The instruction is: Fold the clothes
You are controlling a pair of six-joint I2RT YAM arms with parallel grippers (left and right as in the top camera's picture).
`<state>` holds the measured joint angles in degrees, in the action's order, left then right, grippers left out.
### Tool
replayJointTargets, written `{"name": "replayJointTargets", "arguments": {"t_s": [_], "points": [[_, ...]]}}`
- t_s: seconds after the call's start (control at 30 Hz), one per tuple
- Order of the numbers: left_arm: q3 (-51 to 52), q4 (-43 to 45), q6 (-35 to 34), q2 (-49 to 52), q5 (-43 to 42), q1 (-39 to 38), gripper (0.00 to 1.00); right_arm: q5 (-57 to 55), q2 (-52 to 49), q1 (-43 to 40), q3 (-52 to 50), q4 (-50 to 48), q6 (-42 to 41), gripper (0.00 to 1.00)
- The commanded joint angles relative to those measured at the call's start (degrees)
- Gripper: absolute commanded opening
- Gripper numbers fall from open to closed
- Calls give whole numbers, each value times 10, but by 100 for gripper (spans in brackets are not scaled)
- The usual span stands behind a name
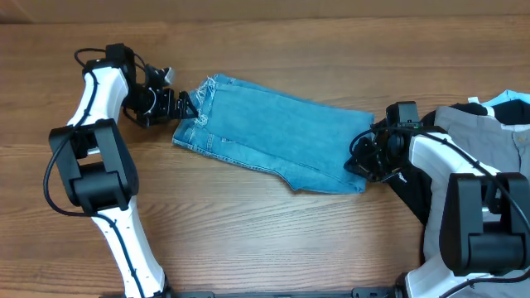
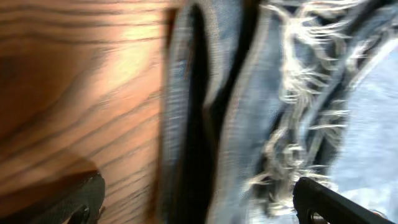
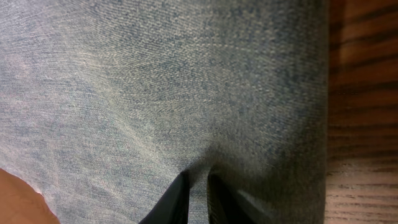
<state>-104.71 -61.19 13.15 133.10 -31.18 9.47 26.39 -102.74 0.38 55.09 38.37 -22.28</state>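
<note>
The clothes (image 1: 273, 132), a pair of light-blue jeans, lie folded in a band across the middle of the table, with the frayed hems at the left end. My left gripper (image 1: 184, 106) hovers at that end, open. In the left wrist view its fingertips (image 2: 74, 199) stand wide apart, with the frayed hems (image 2: 298, 112) and stacked denim edges just ahead of the left gripper (image 2: 199, 208). My right gripper (image 1: 362, 159) is at the right end of the jeans. In the right wrist view the right gripper (image 3: 198, 193) pinches a small ridge of denim (image 3: 155, 81) between nearly closed fingers.
A pile of grey and white garments (image 1: 489, 132) lies at the right edge behind the right arm, with a pale blue piece (image 1: 515, 101) on top. Bare wooden table (image 1: 273, 240) surrounds the jeans.
</note>
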Motion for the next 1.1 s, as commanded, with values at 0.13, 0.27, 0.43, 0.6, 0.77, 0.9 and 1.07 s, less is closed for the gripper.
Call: {"name": "replayJointTargets", "arguments": {"t_s": [0.13, 0.27, 0.43, 0.6, 0.77, 0.9, 1.07], "points": [[7, -14, 32, 92, -21, -43, 99, -8, -5, -1, -3, -12, -3, 14], [7, -18, 31, 115, -21, -46, 91, -8, -5, -1, -3, -13, -3, 14], [7, -18, 27, 118, -21, -46, 49, -8, -5, -1, -3, -12, -3, 13], [5, -37, 21, 113, -21, -38, 9, -8, -5, -1, -3, -9, -3, 8], [-39, -115, 32, 100, -8, -8, 4, -8, 6, -2, 2, 14, -3, 5], [-120, -206, 31, 68, 25, 33, 4, -8, 41, -1, 16, 52, -3, 5], [-230, -273, 0, 1, 88, 75, 4, -8, 103, -1, 37, 110, -3, 5]]}}
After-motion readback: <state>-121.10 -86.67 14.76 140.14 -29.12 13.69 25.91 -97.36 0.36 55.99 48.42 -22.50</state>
